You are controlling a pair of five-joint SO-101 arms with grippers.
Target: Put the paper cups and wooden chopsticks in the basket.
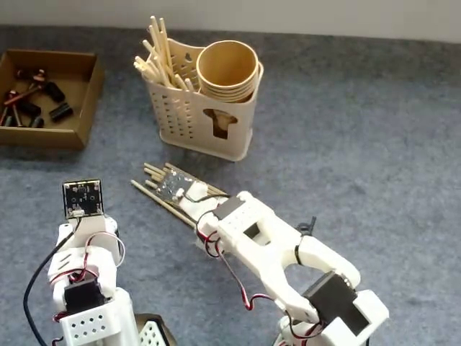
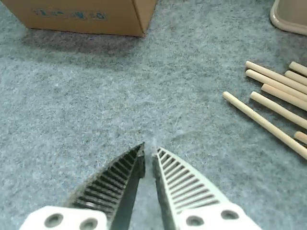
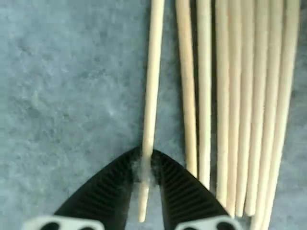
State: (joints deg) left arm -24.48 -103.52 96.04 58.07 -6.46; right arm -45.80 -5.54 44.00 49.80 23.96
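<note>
A cream basket (image 1: pixel 180 122) stands at the back of the grey carpet. It holds stacked paper cups (image 1: pixel 227 65) and a bundle of wooden chopsticks (image 1: pixel 160 54). More chopsticks (image 1: pixel 151 176) lie loose on the carpet in front of it. My right gripper (image 3: pixel 147 165) is down among them, shut on the outermost single chopstick (image 3: pixel 153 72) near its end. Several other chopsticks (image 3: pixel 230 96) lie parallel beside it. My left gripper (image 2: pixel 148 153) hovers low over bare carpet, shut on nothing. The loose chopsticks' ends (image 2: pixel 273 96) lie off to its side.
A brown cardboard box (image 1: pixel 50 133) with small dark parts inside sits at the far left, and its wall (image 2: pixel 81 17) shows ahead of the left gripper. The basket's corner (image 2: pixel 290 17) shows there too. Open carpet lies right of the basket.
</note>
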